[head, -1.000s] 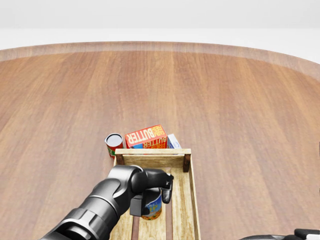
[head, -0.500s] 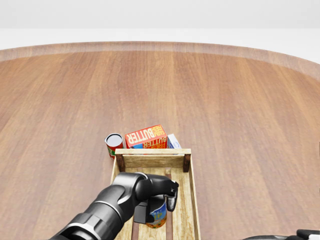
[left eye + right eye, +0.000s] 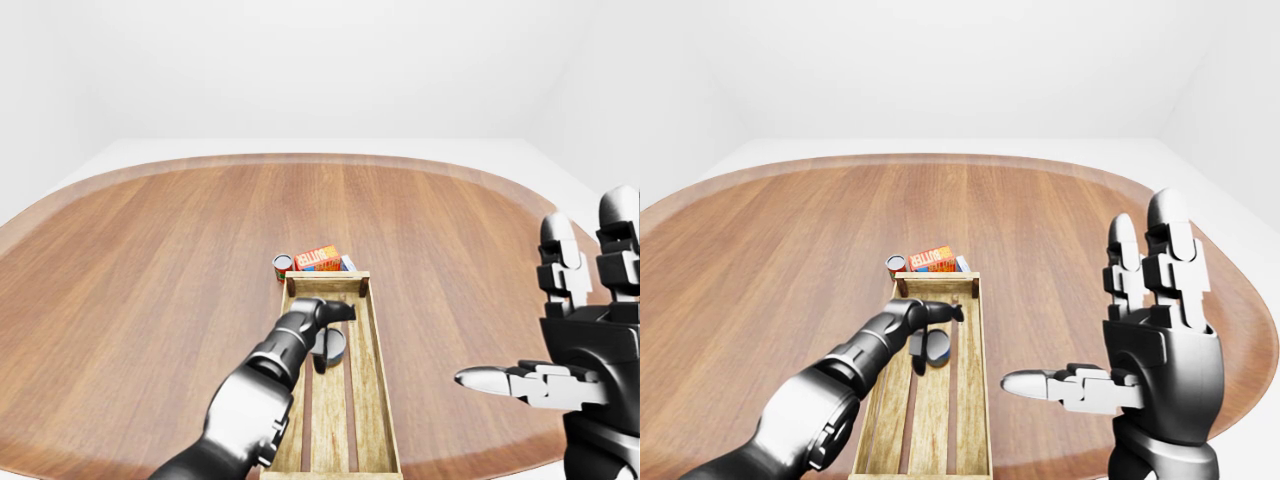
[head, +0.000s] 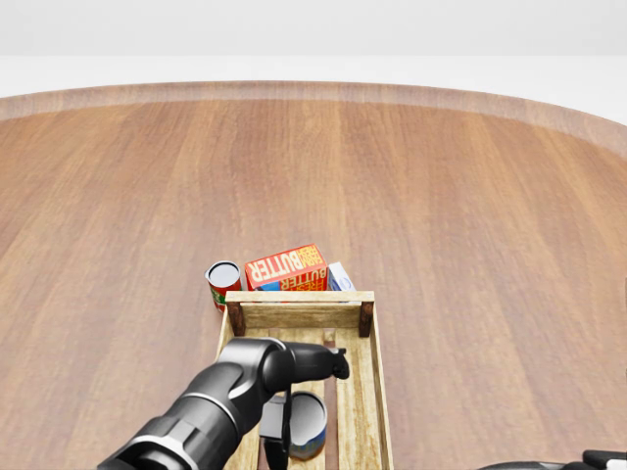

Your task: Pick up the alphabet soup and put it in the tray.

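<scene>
The alphabet soup can [image 4: 309,421] sits inside the wooden tray [image 4: 299,297], on its slats, with its grey end towards the camera and a blue label on its side. I cannot tell whether it stands upright or leans. My left hand [image 4: 309,397] hovers just over the can with its fingers [image 4: 338,368] spread open, not closed round it. My right hand [image 3: 1120,335] is raised at the right of the right-eye view, open and empty, well apart from the tray.
Just beyond the tray's top end stand a red can [image 4: 223,282], an orange butter box [image 4: 286,267] and a small blue and white box [image 4: 340,277]. The round wooden table [image 4: 470,196] stretches around them, its edge curving along the top.
My left hand has opened and let go of the soup can. The can has dropped lower in the tray and turned, so its grey end now shows. The camera has not moved.
</scene>
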Tool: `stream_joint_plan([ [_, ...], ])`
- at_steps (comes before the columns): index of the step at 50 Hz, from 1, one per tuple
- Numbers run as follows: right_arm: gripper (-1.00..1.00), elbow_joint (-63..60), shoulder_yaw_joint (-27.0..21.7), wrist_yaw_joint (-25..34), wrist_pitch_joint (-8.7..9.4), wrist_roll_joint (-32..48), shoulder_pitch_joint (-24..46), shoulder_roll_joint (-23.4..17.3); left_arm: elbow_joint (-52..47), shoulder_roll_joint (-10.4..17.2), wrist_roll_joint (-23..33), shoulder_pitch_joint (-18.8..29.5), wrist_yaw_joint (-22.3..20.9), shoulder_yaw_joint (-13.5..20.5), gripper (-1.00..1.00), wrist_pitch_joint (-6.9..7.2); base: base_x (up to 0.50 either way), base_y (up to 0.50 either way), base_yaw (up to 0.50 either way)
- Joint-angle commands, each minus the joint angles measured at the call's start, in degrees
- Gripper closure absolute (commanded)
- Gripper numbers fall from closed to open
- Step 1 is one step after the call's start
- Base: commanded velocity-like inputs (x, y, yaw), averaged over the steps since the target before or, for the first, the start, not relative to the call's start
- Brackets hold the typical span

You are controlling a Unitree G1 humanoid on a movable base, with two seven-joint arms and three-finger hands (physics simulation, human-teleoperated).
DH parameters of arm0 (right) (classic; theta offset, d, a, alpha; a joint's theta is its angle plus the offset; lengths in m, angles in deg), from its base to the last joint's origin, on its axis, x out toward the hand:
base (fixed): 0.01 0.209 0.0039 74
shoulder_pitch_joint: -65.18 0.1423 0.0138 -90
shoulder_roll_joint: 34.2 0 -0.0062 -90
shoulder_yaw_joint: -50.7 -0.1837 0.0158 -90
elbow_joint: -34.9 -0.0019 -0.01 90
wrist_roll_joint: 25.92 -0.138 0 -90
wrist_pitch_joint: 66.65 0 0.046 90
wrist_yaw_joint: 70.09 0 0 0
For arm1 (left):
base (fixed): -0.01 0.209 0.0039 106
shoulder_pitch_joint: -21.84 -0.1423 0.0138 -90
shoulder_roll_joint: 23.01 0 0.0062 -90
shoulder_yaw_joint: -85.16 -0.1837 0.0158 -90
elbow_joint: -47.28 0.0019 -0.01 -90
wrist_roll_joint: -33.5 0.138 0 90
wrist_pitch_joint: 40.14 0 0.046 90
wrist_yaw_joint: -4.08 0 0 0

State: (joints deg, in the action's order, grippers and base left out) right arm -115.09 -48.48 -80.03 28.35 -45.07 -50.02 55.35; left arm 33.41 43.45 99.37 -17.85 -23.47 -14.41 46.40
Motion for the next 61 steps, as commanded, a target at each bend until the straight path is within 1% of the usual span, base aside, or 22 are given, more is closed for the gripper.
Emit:
stream_joint_plan([
  [1, -1.00, 0.0, 0.0, -0.2, 0.00, -0.2, -0.1, -0.4, -0.3, -0.1, -1.2, 0.4, -1.2, 0.5, -1.00, 0.64, 0.00, 0.00, 0.00],
  [11, -1.00, 0.0, 0.6, -0.3, 0.00, 0.2, 0.1, -0.3, -1.4, 1.1, -3.2, 2.2, -1.5, 1.4, -1.00, 0.55, 0.00, 0.00, 0.00],
  [12, -1.00, 0.0, 0.7, -0.3, 0.00, 0.3, 0.3, -0.2, -1.9, 1.4, -3.6, 2.6, -1.8, 1.5, -1.00, 0.22, 0.00, 0.00, 0.00],
  [15, -1.00, 0.0, 1.0, 0.0, 0.00, 0.8, 0.5, 0.2, -2.9, 1.8, -5.2, 3.6, -2.0, 2.1, -1.00, 0.44, 0.00, 0.00, 0.00],
  [18, -1.00, 0.0, 0.7, 0.3, 0.00, 0.7, 0.4, 0.4, -5.4, 3.2, -8.2, 5.3, -4.7, 3.2, -1.00, -0.03, 0.00, 0.00, 0.00],
  [20, -1.00, 0.0, 0.4, 0.4, 0.00, 0.4, 0.1, 0.4, -7.1, 3.9, -9.7, 5.8, -5.8, 3.4, -1.00, -0.02, 0.00, 0.00, 0.00],
  [21, -1.00, 0.0, 0.5, 0.5, 0.00, 0.6, 0.1, 0.4, -9.8, 4.6, -10.9, 5.8, -7.8, 3.8, -1.00, 0.23, 0.00, 0.00, 0.00],
  [22, -1.00, 0.0, 0.7, 0.5, 0.00, 0.8, 0.2, 0.5, -12.8, 5.2, -11.5, 5.4, -9.4, 3.6, -1.00, 0.58, 0.00, 0.00, 0.00],
  [24, -1.00, 0.0, 0.8, 0.6, 0.00, 0.9, 0.3, 0.6, -19.2, 6.1, -12.7, 3.9, -12.5, 3.6, -1.00, 2.13, 0.00, 0.00, 0.00],
  [25, -1.00, 0.0, 0.7, 0.6, 0.00, 0.9, 0.4, 0.7, -24.4, 6.8, -13.3, 2.7, -12.5, 3.7, -1.00, 3.66, 0.00, 0.00, 0.00],
  [26, -1.00, 0.0, 0.6, 0.6, 0.00, 0.9, 0.4, 0.7, -28.1, 7.2, -13.4, 1.5, -12.5, 3.6, -1.00, 4.68, 0.00, 0.00, 0.00],
  [28, -1.00, 0.0, 0.5, 0.6, 0.00, 0.6, 0.6, 0.7, -41.3, 8.4, -15.1, -2.2, -12.5, 4.3, -1.00, 8.14, 0.00, 0.00, 0.00],
  [29, -1.00, 0.0, 0.5, 0.6, 0.00, 0.7, 0.5, 0.7, -46.1, 9.1, -15.1, -3.8, -12.5, 4.3, -1.00, 8.46, 0.00, 0.00, 0.00],
  [32, -1.00, 0.0, 0.4, 0.3, 0.00, 0.3, 0.1, 0.2, -56.2, 9.9, -16.2, -7.4, -12.5, 4.7, -1.00, 8.46, 0.00, 0.00, 0.00],
  [34, -1.00, 0.0, 0.2, 0.1, 0.00, 0.0, 0.0, -0.1, -65.2, 10.5, -16.8, -11.3, -12.5, 4.8, -1.00, 8.46, 0.00, 0.00, 0.00],
  [39, -1.00, 0.0, 1.5, -0.1, 0.00, 1.2, 0.7, 0.1, -72.9, 11.9, -16.7, -18.0, -12.5, 5.2, -1.00, 8.46, 0.00, 0.00, 0.00],
  [42, -1.00, 0.0, 2.1, 0.4, 0.00, 2.1, 0.8, 0.8, -76.1, 12.6, -18.5, -19.7, -12.5, 6.4, -1.00, 8.46, 0.00, 0.00, 0.00],
  [46, -1.00, 0.0, 2.0, 0.4, 0.00, 2.0, 0.8, 0.7, -80.1, 14.1, -23.7, -21.7, -12.5, 8.3, -1.00, 8.46, 0.00, 0.00, 0.00],
  [53, -1.00, 0.0, 2.1, 0.6, 0.00, 2.1, 0.4, 0.8, -73.1, 17.9, -31.3, -22.5, -12.5, 11.4, -1.00, 8.46, 0.00, 0.00, 0.00],
  [57, -1.00, 0.0, 2.7, 0.3, 0.00, 2.6, 0.7, 0.6, -70.0, 19.5, -36.5, -24.3, -12.5, 13.4, -1.00, 8.46, 0.00, 0.00, 0.00],
  [60, -1.00, 0.0, 3.2, 0.5, 0.00, 3.2, 1.0, 1.1, -69.2, 20.4, -39.0, -25.8, -12.5, 13.5, -1.00, 8.35, 0.00, 0.00, 0.00],
  [61, -1.00, 0.0, 3.5, 0.7, 0.00, 3.7, 1.2, 1.3, -67.5, 20.4, -42.4, -28.1, -12.5, 14.6, -1.00, 4.93, 0.00, 0.00, 0.00],
])
